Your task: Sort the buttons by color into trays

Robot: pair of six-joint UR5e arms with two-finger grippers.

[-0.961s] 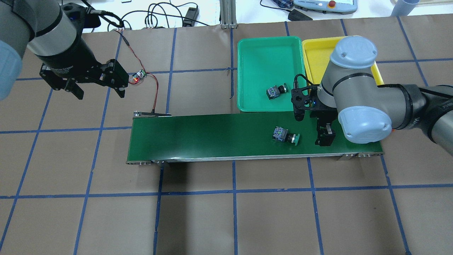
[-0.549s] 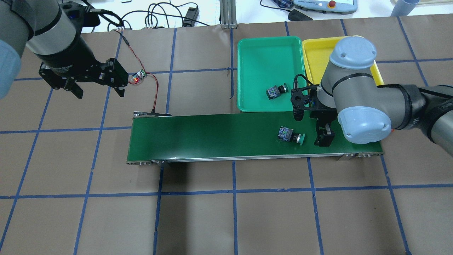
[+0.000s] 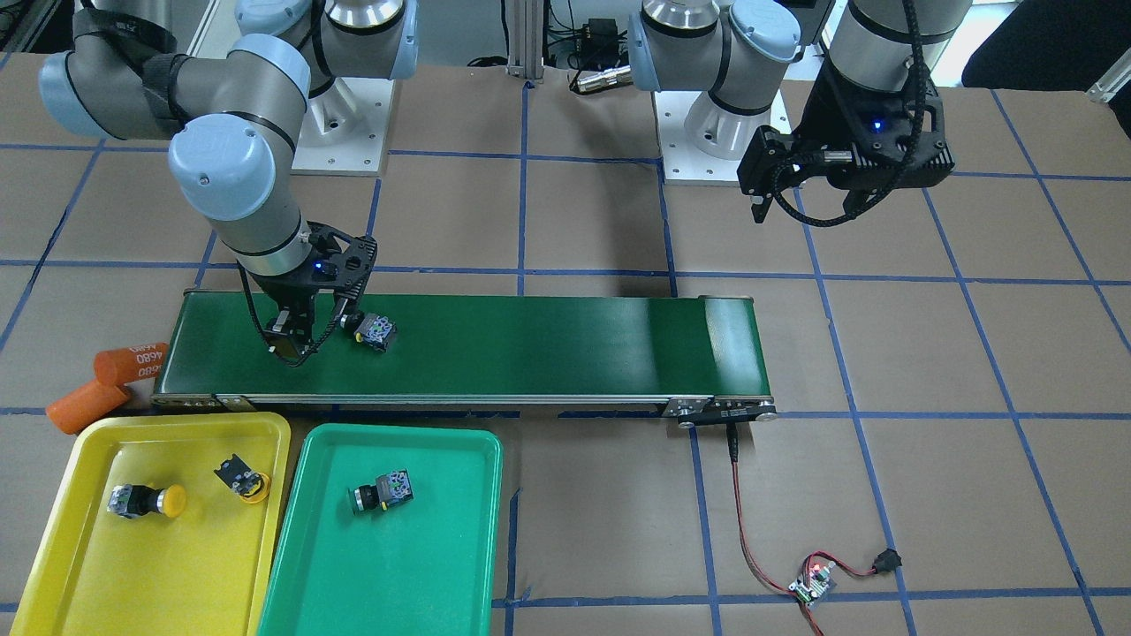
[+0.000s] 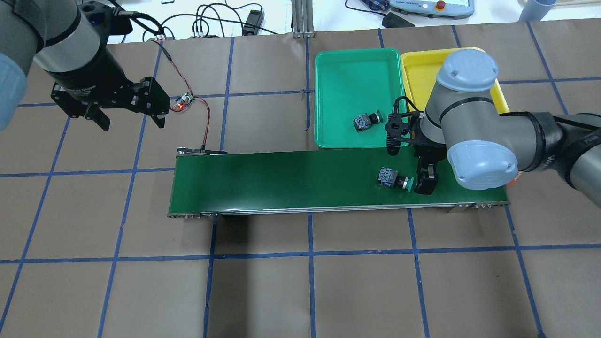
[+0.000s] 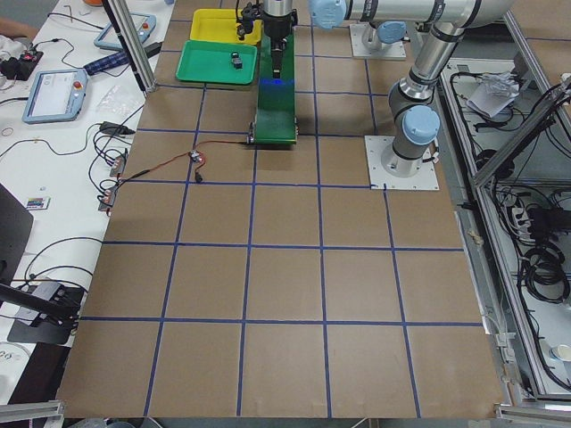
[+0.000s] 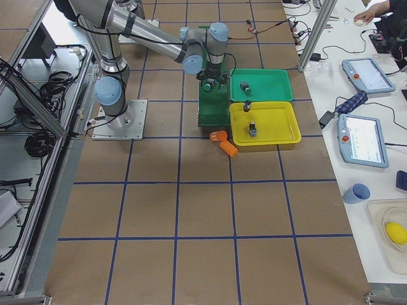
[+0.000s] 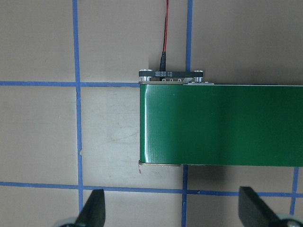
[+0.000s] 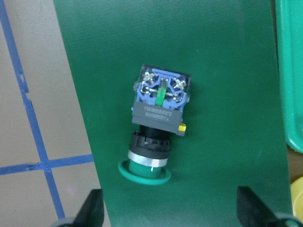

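Nearest, the yellow tray holds both yellow buttons, and the green tray holds one green button. Beyond them, the last green button lies on the conveyor belt, with the right pincer open just beside it. Farthest, the left pincer hangs open above the table.

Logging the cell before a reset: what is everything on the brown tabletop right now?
conveyor belt: one, dark green, mid-table
green tray: one, green, beside the belt
yellow tray: one, yellow, beside it
green buttons: two; one on the belt, one in the green tray
yellow buttons: two, both in the yellow tray
orange cylinders: two, at the belt's end
circuit board: one, red-wired to the belt
left gripper: open, above the table
right gripper: open, at the belt's button
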